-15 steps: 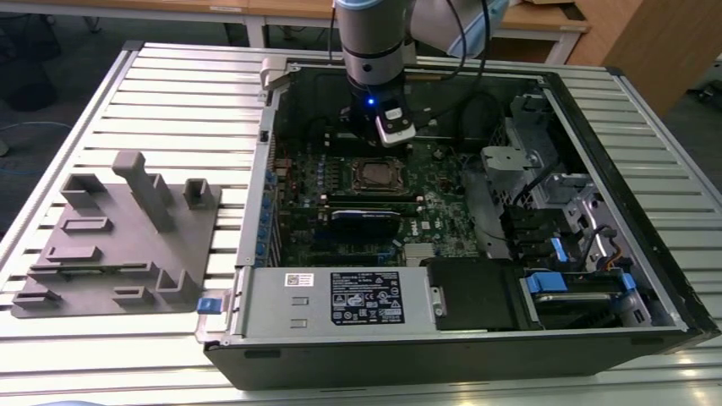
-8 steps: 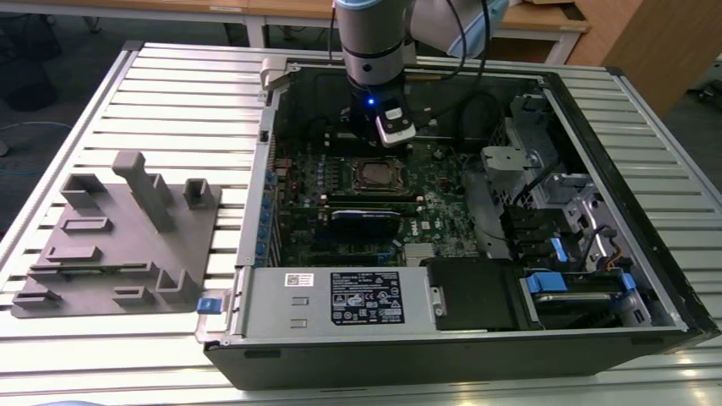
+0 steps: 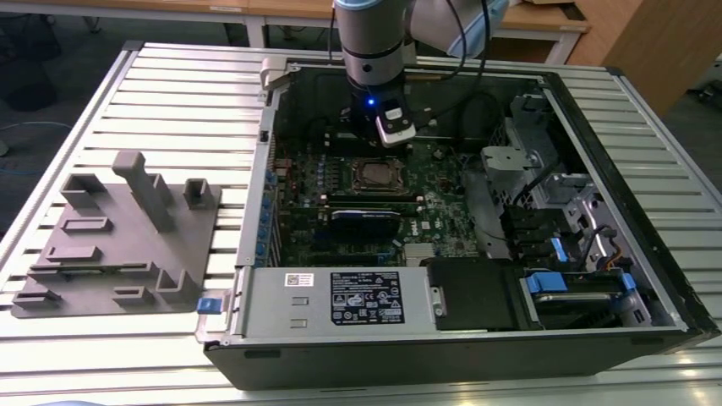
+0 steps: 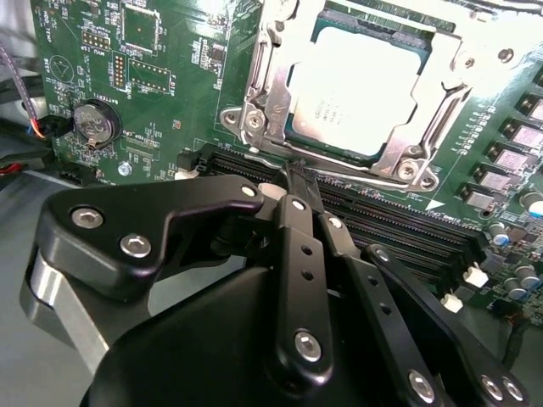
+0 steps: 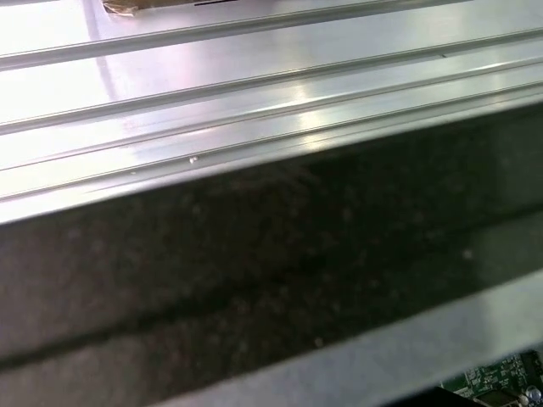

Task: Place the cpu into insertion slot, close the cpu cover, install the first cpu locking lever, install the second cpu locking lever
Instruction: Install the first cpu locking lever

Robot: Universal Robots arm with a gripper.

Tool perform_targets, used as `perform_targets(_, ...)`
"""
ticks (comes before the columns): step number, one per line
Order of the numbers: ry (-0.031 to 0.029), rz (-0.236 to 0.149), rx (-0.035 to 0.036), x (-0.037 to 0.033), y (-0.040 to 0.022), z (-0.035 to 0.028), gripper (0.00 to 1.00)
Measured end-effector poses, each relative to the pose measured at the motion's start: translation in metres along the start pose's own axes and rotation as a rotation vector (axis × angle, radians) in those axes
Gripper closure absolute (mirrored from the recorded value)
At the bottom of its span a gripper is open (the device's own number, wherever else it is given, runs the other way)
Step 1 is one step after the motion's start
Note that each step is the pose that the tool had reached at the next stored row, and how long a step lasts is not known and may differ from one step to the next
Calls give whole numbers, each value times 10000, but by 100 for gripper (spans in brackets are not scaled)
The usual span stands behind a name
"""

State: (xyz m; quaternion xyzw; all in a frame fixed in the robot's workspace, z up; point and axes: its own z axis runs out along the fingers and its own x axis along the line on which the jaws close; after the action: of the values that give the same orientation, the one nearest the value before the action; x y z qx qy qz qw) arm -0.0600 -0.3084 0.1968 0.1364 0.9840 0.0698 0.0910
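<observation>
Exterior view: my gripper (image 3: 391,135) hangs inside the open computer case (image 3: 451,359), just above the insertion slot (image 3: 373,175) at upper centre, with the case walls well apart from it. Second wrist view: my fingers (image 4: 293,220) are pinched together and empty. The cpu (image 4: 356,85) sits seated under the lowered cpu cover (image 4: 267,76); I cannot tell whether the levers are latched. First wrist view: table (image 5: 254,85) slats run beside the case edge

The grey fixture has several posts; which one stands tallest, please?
The middle post; it rises well above the shorter post and block flanking it.

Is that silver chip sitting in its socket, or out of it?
In: the cpu lies flat within the insertion slot, the cpu cover framing its edges.
</observation>
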Motion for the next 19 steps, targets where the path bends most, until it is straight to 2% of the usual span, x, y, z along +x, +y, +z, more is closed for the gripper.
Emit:
perform_targets(12, 1, 6, 0, 2, 4, -8, 89)
perform_targets(19, 8, 20, -30, 5, 3, -8, 89)
